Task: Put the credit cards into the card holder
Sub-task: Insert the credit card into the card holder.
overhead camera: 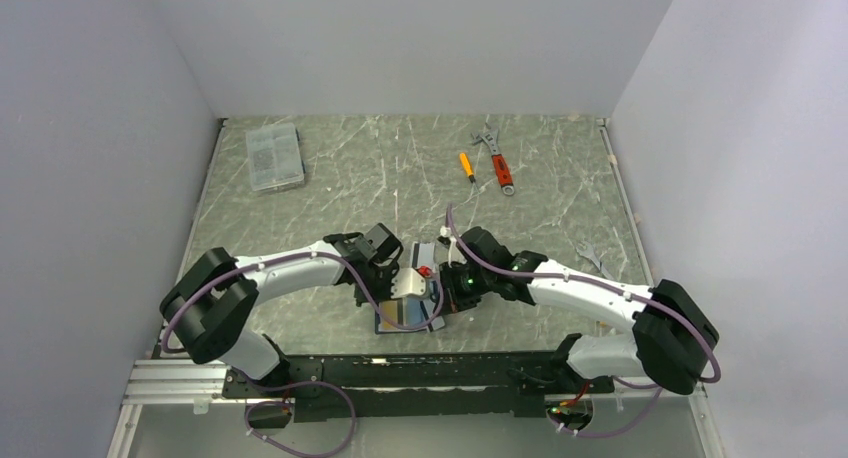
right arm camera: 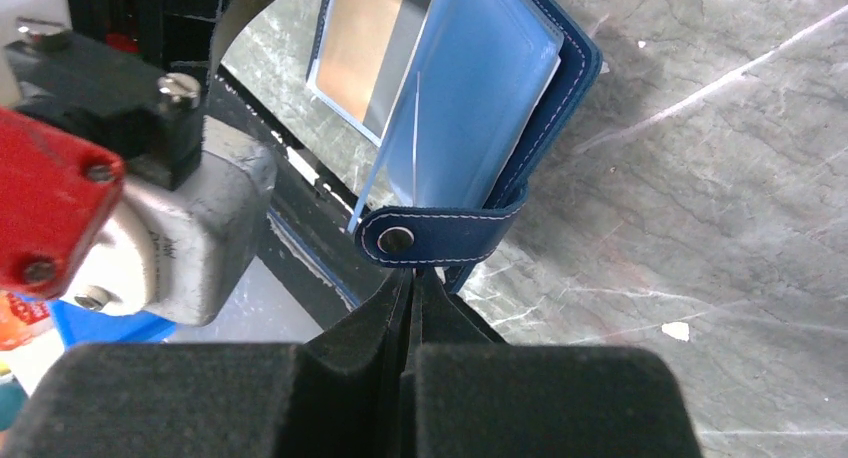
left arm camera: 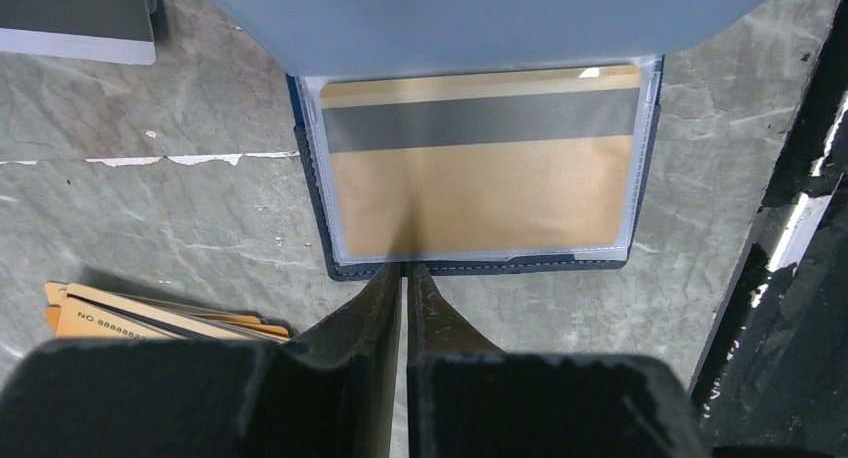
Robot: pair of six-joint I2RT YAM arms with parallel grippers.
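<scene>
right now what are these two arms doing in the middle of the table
The right gripper is shut on the snap tab of the blue card holder, holding it open. An orange card sits in its clear sleeve, and the left gripper, nearly closed, has its tips at the holder's near edge. More orange cards lie stacked on the table beside it, and a grey striped card lies apart, so the job is not done.

Navy card holder [right arm camera: 572,83] open; tan card [left arm camera: 480,193] sleeved inside; tan stack [left arm camera: 130,313] nearby.
</scene>
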